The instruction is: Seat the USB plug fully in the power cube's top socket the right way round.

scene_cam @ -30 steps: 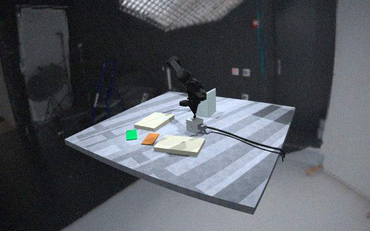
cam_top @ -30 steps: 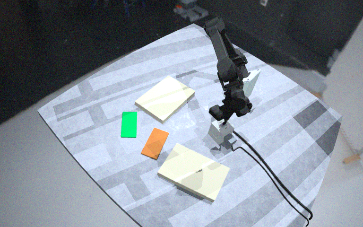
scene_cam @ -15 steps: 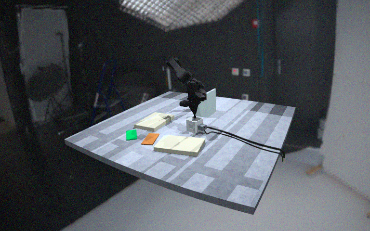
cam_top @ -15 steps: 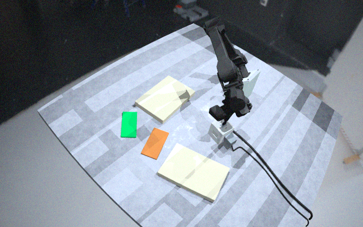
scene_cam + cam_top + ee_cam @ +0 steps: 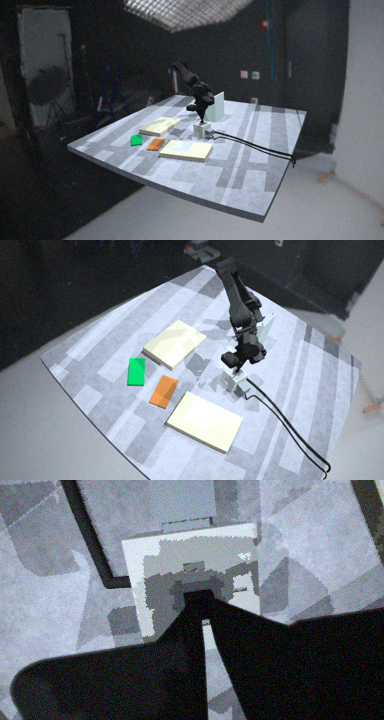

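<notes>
The white power cube (image 5: 228,379) (image 5: 198,130) (image 5: 200,550) stands on the table, with narrow slots showing in its top in the wrist view. My gripper (image 5: 237,370) (image 5: 202,121) (image 5: 203,609) points down at the top of the cube and is shut on the USB plug. The plug is mostly hidden by the dark fingertips. A small grey shape (image 5: 202,585) shows around them in the wrist view, close against the cube's top. How deep the plug sits and which way round it is cannot be told.
A grey block (image 5: 242,389) (image 5: 209,132) is at the cube's side, near black cables (image 5: 283,416) (image 5: 252,143). A pale upright panel (image 5: 265,331) (image 5: 218,108) stands behind. Two cream slabs (image 5: 169,346) (image 5: 223,421), a green card (image 5: 136,371) and an orange card (image 5: 164,391) lie on the table.
</notes>
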